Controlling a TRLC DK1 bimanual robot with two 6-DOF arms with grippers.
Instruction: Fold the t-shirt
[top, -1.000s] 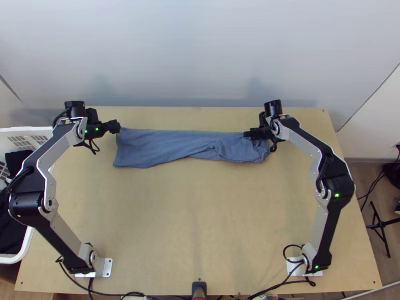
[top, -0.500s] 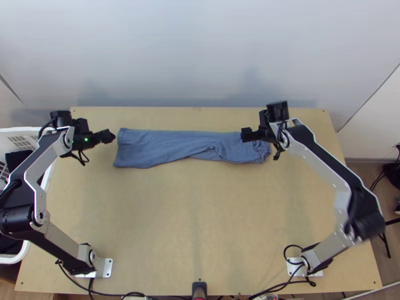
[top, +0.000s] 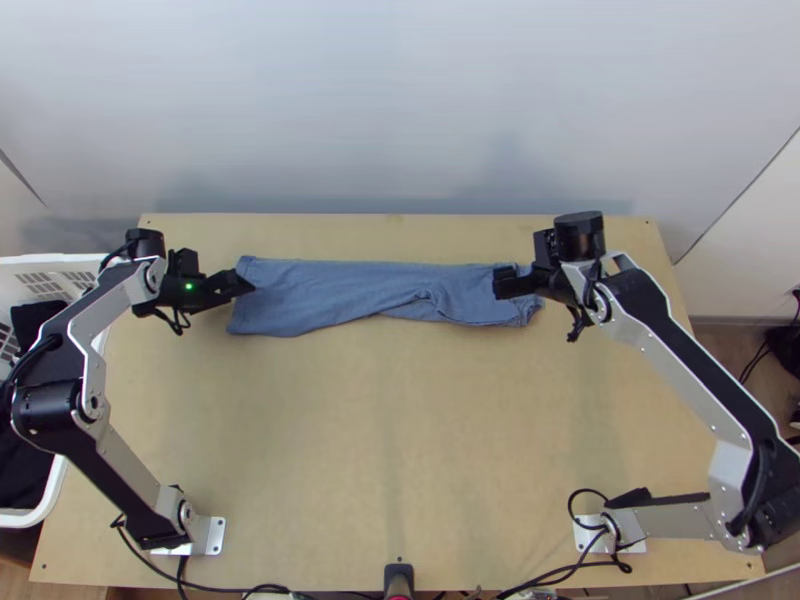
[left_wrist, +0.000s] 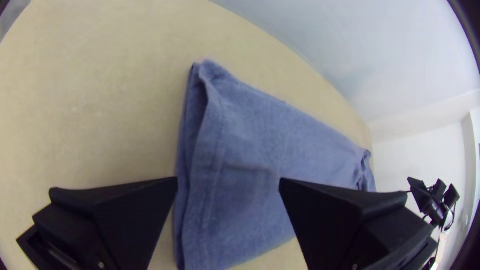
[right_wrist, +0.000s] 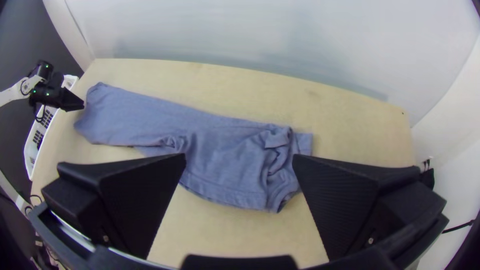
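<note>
T-shirt (top: 340, 293) lies as a long, narrow strip across the far part of the table (top: 400, 430), rumpled at its right end. The left claw (top: 245, 282) stands wide apart above its left end, the right claw (top: 504, 283) wide apart over the right end; neither grips cloth. The far edge runs just behind, with wood stretching toward the bases. The left arm (top: 133, 462) bends outward beside a white basket (top: 50, 490); the right arm's (top: 690, 375) elbow juts low past the side edge.
</note>
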